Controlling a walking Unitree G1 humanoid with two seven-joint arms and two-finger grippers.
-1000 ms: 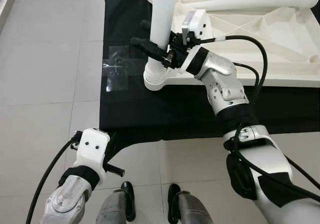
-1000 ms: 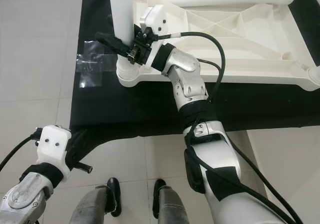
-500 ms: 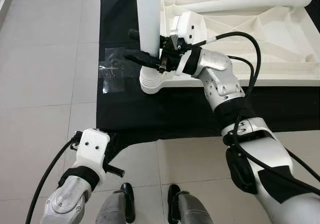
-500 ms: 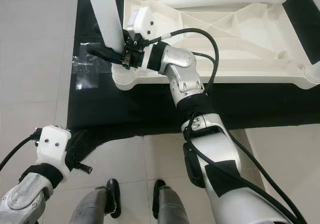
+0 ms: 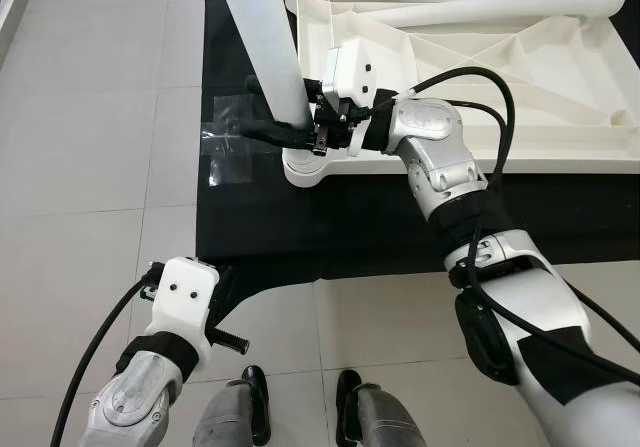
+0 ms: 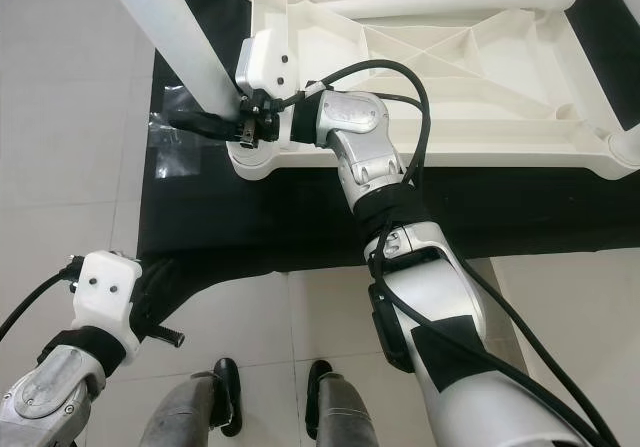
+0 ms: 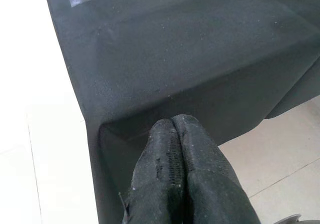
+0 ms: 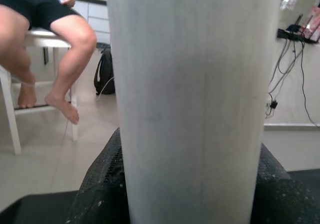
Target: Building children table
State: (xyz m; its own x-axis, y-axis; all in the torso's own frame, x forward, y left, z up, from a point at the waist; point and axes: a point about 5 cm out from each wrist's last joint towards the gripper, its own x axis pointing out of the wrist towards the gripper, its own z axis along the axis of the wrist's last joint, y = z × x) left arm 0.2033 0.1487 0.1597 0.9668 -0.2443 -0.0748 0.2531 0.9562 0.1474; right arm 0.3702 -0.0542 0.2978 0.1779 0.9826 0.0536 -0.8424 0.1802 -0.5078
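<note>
on a black cloth-covered table, the right claw (image 5: 285,127), clamped on a white plastic tube leg (image 5: 262,42), has tilted it leftward in the upturned white tabletop's corner socket (image 5: 305,167), so it isn't seated; left claw (image 5: 228,340) closed, idle.

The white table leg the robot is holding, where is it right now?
The table leg stands tilted in the near left corner socket of the upturned white tabletop on the black cloth, clamped near its base by the right tool.

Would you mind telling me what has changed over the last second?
The right gripper, still clamped on the table leg, has tipped the leg's top toward the robot's left; its base stays at the tabletop's corner socket. The left gripper stays idle by the black cloth.
</note>
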